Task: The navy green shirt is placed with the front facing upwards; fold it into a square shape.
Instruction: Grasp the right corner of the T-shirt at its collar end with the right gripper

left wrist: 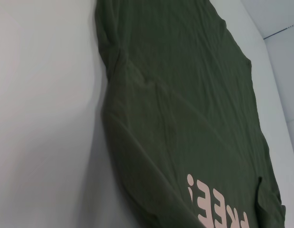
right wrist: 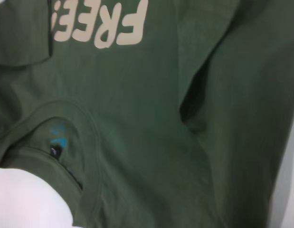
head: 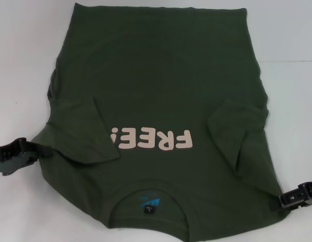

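1. Black left gripper [head: 17, 155] sits low at the left edge of the head view, touching the left shoulder edge of the navy green shirt [head: 161, 85]; whether its jaws are open or closed I cannot tell.
2. Olive fabric of the shirt lies flat on the white table [head: 24, 60], front up, collar nearest the robot and hem at the far side.
3. Left sleeve [head: 98, 133] is folded inward onto the chest, its edge lying over the end of the print.
4. Pale pink "FREE!" print [head: 151, 140] reads upside down from the head view, across the chest between the 2 folded sleeves.
5. Neck label [head: 151, 205], black with a blue mark above it, lies inside the collar below the print.
6. Right sleeve [head: 236, 123] is folded inward too, just beside the start of the print.
7. Right gripper [head: 297, 195] rests at the right shoulder edge of the shirt, touching the cloth; its jaws' state cannot be told either.
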Tool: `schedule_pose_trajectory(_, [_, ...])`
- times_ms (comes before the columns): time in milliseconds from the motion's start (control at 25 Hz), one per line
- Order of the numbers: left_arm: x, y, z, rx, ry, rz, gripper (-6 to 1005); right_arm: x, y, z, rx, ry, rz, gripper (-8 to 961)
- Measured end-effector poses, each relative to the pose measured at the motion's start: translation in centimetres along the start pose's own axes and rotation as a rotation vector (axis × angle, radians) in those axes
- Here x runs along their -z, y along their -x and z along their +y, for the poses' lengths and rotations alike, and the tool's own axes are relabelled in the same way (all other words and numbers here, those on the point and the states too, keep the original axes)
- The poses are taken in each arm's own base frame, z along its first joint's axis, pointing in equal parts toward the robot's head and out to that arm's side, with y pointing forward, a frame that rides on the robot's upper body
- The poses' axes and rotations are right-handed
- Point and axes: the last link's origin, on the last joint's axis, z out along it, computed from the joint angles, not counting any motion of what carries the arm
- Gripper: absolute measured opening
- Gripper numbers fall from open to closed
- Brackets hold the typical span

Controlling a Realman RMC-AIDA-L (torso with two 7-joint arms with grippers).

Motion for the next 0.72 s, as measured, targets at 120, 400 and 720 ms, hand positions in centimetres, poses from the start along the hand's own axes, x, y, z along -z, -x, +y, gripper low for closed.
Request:
schedule_pose_trajectory(120, [-0.01,0.01,0.00,0.002,0.000,0.000,29,-0.31,-0.05,0.02,0.002,-0.007,0.009,734])
schedule_pose_trajectory(400, [-0.07,0.12,-0.02,0.005,0.002,-0.002,29,0.11,-0.27,-0.41,-0.020,-0.011,-0.008,725])
schedule_pose_trajectory(720, [-0.10,0.17,-0.03,0.006,0.002,-0.002,29,-0.64,-0.16,0.04,-0.018,0.001,-0.005,699])
